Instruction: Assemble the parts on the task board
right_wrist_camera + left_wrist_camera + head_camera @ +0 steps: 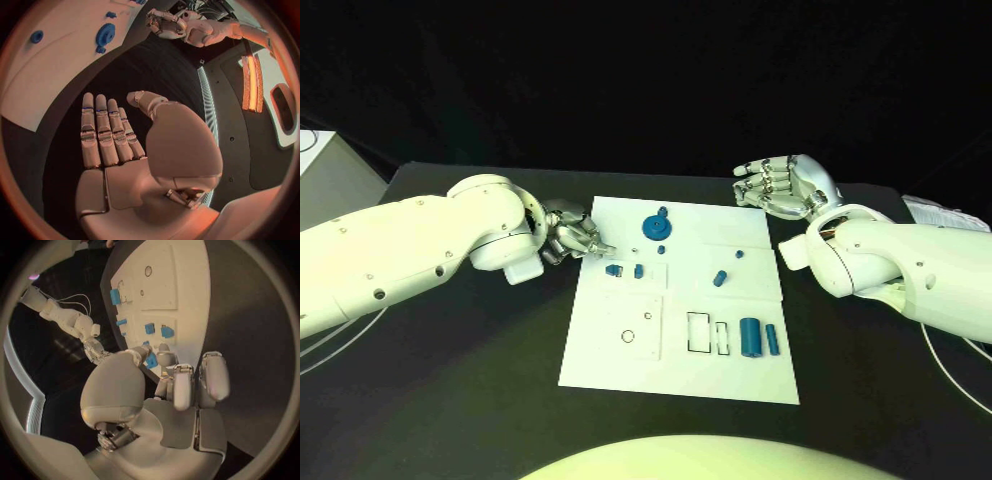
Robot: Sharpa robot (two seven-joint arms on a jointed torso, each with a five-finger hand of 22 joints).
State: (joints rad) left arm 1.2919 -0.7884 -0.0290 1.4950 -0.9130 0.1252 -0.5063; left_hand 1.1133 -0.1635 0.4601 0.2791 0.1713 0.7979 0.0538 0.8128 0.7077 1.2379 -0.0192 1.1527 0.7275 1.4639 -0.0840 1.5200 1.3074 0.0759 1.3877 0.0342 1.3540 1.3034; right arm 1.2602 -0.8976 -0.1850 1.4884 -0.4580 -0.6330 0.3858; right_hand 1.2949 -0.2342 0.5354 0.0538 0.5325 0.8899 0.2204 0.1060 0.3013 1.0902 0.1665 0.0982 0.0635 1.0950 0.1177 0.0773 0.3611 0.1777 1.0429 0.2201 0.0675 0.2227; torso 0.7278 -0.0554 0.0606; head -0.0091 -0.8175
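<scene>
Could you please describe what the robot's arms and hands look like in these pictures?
Both arms are glossy white with rounded, bulbous shells and small dark screw dots. The left hand and right hand are silver metal with segmented, jointed fingers and smooth pale palm covers. Thin white cables trail beside each arm.

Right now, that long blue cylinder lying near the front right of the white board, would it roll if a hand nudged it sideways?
Probably yes. The long blue cylinder looks round and lies on its side on the flat task board, so a sideways nudge would likely roll it, perhaps into the slimmer blue piece beside it. It looks rigid and smooth, possibly slippery to pinch.
</scene>
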